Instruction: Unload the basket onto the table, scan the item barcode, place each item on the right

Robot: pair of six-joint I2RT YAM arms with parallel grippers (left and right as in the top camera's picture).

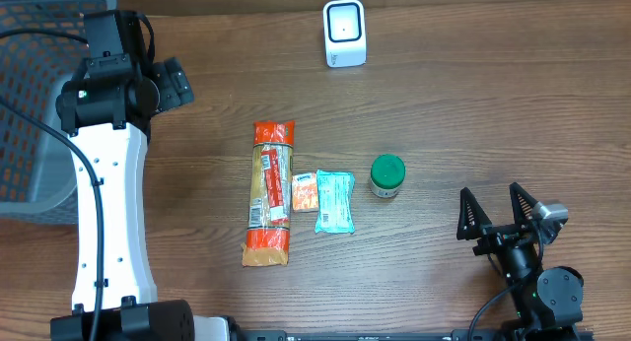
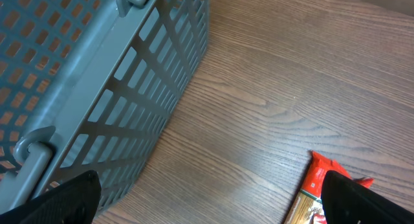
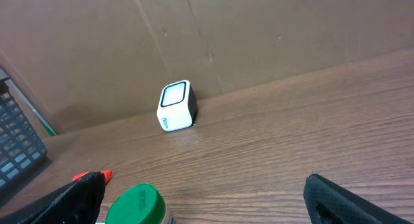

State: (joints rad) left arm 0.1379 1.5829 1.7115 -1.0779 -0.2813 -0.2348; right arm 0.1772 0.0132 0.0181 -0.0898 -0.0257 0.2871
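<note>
The grey basket (image 1: 30, 104) is cut off by the left edge of the overhead view, and the left arm (image 1: 108, 213) covers part of its near side; the left jaws are hard to pick out there, dark against the arm's black wrist. In the left wrist view only their two dark tips show, in the bottom corners; they stand wide apart and hold nothing, with bare tabletop (image 1: 493, 95) between them. The right jaws are also spread wide and empty, at the front right of the tabletop, well apart from everything else; the right arm (image 1: 537, 282) runs off the bottom edge.

The items lie in a row mid-tabletop: a long packet (image 1: 270, 193) with orange ends; a small orange packet (image 1: 305, 192) touching its right side; a teal packet (image 1: 334, 201) against that; a green-lidded jar (image 1: 386, 176) just beside it, apart. The white scanner (image 1: 344, 33) stands at the far edge, well apart from them.

The print on all three packets is too small to read; a pale patch near the long packet's near end may or may not be a barcode. The right wrist view shows only the jar's lid, so its label is hidden; the left wrist view cuts off all but one orange end of the long packet, and the white marks there are illegible.
</note>
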